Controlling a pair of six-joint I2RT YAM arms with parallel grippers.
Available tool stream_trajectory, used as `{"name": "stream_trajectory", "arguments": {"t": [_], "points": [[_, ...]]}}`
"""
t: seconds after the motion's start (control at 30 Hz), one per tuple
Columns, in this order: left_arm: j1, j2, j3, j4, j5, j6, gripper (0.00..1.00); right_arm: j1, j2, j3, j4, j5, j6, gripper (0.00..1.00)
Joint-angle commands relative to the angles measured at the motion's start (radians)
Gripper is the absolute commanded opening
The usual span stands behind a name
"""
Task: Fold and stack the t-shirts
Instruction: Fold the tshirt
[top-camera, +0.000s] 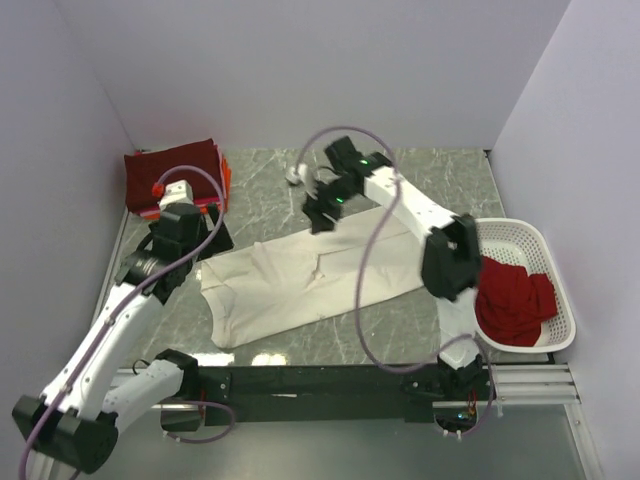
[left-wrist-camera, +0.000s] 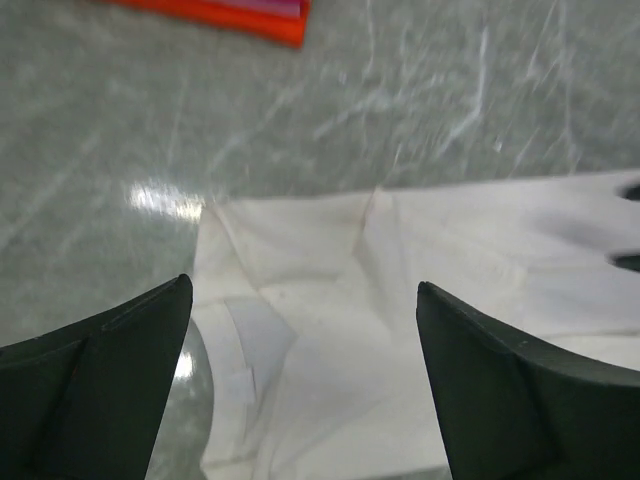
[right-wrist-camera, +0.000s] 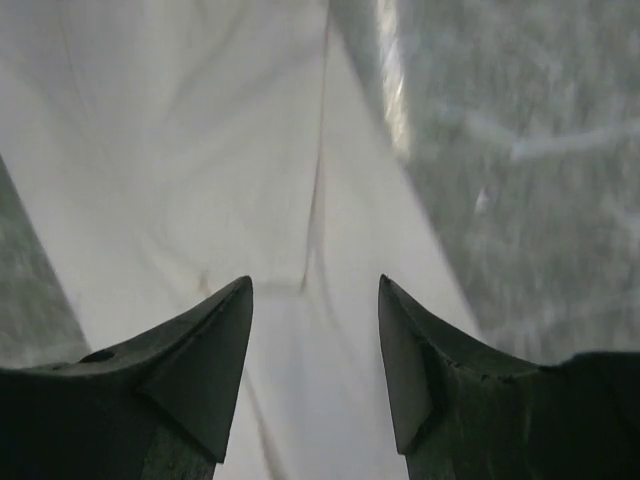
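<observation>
A large cream-white t-shirt (top-camera: 300, 280) lies spread flat across the middle of the table. My left gripper (top-camera: 215, 240) hovers at its left end, open wide, with a folded corner of the shirt (left-wrist-camera: 400, 280) below the jaws (left-wrist-camera: 305, 290) and nothing held. Over the shirt's far edge my right gripper (top-camera: 320, 215) stands open; the cloth (right-wrist-camera: 200, 150) lies beneath the gripper (right-wrist-camera: 315, 285), untouched. A folded dark maroon t-shirt (top-camera: 172, 175) tops a stack at the back left, with an orange-pink edge (left-wrist-camera: 250, 15) under it. A red t-shirt (top-camera: 515, 300) is bunched in the basket.
The white lattice basket (top-camera: 555, 262) stands at the right edge of the grey marbled table (top-camera: 260, 180). White walls close in the back and both sides. A black rail (top-camera: 300, 380) with the arm bases runs along the near edge.
</observation>
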Motion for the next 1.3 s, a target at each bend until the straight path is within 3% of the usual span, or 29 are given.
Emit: {"name": "stream_trajectory", "arguments": {"t": [0.0,0.07,0.1,0.2,0.3,0.8,0.9,1.0,1.03,1.1,1.13,1.27], "points": [[0.009,-0.104,-0.043,0.175,-0.094,0.103,0.99,0.039,0.31,0.429,-0.207,-0.145,0.366,0.6],[0.011,-0.139,-0.101,0.2,-0.076,0.134,1.0,0.052,0.443,0.631,-0.198,-0.091,0.47,0.62],[0.011,-0.18,-0.124,0.224,-0.062,0.143,0.99,0.059,0.464,0.654,-0.146,-0.055,0.545,0.62],[0.011,-0.224,-0.145,0.246,-0.045,0.169,0.99,0.081,0.441,0.538,0.046,0.045,0.63,0.65],[0.011,-0.235,-0.165,0.269,-0.05,0.186,0.99,0.096,0.432,0.458,0.122,0.067,0.662,0.68],[0.011,-0.211,-0.157,0.261,-0.005,0.188,0.99,0.148,0.576,0.52,0.089,0.118,0.675,0.66],[0.011,-0.205,-0.154,0.258,-0.008,0.183,0.99,0.156,0.571,0.497,0.066,0.084,0.65,0.58],[0.011,-0.196,-0.152,0.254,-0.012,0.182,0.99,0.164,0.561,0.479,0.061,0.066,0.642,0.42],[0.011,-0.195,-0.152,0.254,-0.013,0.182,1.0,0.159,0.556,0.479,0.063,0.067,0.645,0.29],[0.011,-0.192,-0.152,0.251,-0.016,0.18,0.99,0.155,0.553,0.485,0.072,0.085,0.658,0.16],[0.011,-0.193,-0.152,0.251,-0.016,0.179,1.0,0.139,0.545,0.487,0.08,0.098,0.673,0.05],[0.011,-0.196,-0.154,0.251,-0.018,0.177,1.0,0.055,0.519,0.487,0.177,0.197,0.812,0.0]]}}
